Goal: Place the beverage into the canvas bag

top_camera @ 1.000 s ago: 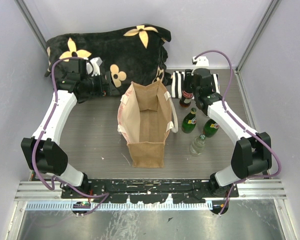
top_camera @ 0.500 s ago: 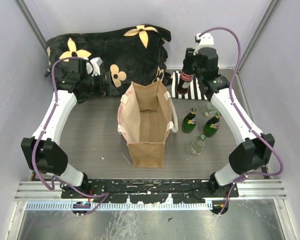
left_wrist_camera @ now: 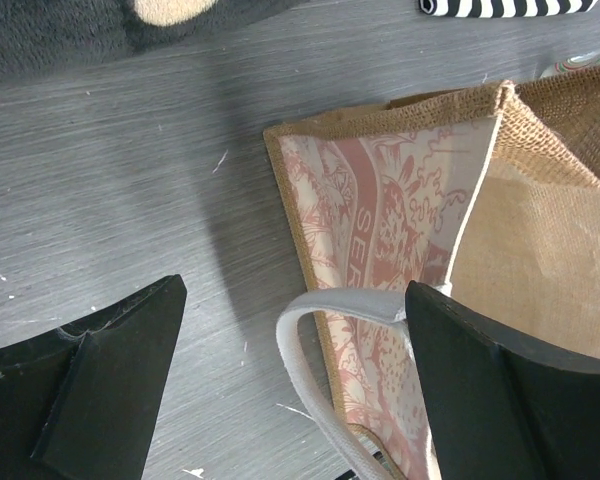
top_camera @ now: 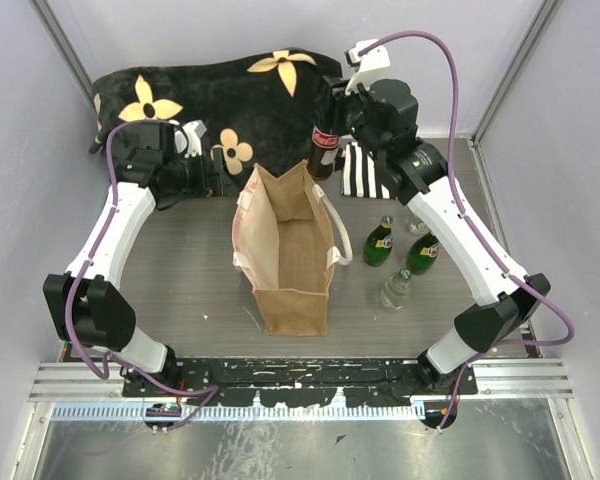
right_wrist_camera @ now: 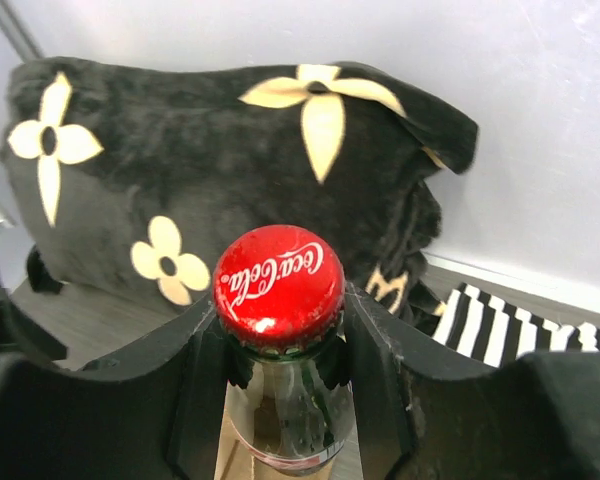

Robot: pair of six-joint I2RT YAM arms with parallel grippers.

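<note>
Lifted since a second ago: cola bottle [top_camera: 324, 148], off the table's [top_camera: 180, 275] far right. Waiting near the right edge, other bottles [top_camera: 379, 243]. Mid-table, canvas bag [top_camera: 285, 270], seemingly empty. Above its far rim, hangs clamped at the neck in right gripper [right_wrist_camera: 283, 340]; spread wide and empty beside the bag, left gripper [left_wrist_camera: 295, 390].

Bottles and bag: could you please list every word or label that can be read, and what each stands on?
"Coca-Cola": on the red cap of the cola bottle.
"SER": letters, the rest cut off, on the canvas bag's pink printed side.
Labels on the green bottles, top view: too small to read.
</note>
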